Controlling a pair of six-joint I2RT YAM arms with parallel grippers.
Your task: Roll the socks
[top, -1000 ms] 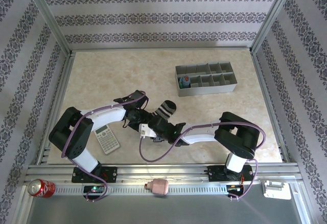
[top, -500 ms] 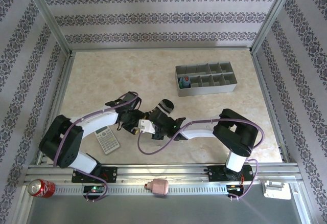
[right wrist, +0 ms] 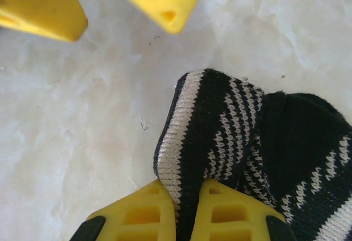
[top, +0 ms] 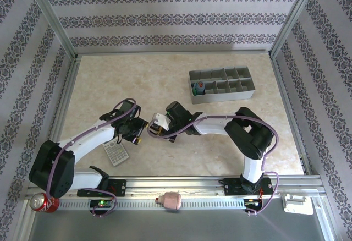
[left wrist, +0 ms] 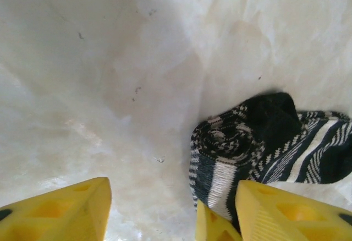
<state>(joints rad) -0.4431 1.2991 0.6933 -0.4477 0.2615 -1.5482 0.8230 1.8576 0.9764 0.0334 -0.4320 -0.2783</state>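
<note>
Yellow jaws, right: the right gripper point(right wrist: 187, 190) is pinched onto the edge of the striped sock point(right wrist: 247, 142), with fabric squeezed between both fingers point(right wrist: 137, 216).
Yellow jaws, left: the left gripper point(left wrist: 159, 213) stands wide apart and grips nothing. The sock lies against its right-hand finger.
Sock, black-and-white: on the table point(top: 110, 81), left of centre, between the two grippers. The left wrist view shows a tight spiral at one end, with the rest trailing right.
Change: a second ago the sock's toe lay in plain sight nearer the centre, both grippers huddled just near of it. Both have since shifted left, and from above the right wrist now covers the sock.
Reading: the roll looks well along on this sock. The open left jaws may be resetting for another turn, and the tail probably remains to be taken in.
Other sock: a blue and orange bundle point(top: 199, 88) sits in the near-left compartment of the grey tray point(top: 231, 97). It is probably the second sock, but too small to be sure.
Left arm: stretched long from the near-left corner, running diagonally toward centre, just far of the calculator point(top: 115, 151).
Right arm: elbow folded at the right, forearm reaching left, low over the table.
</note>
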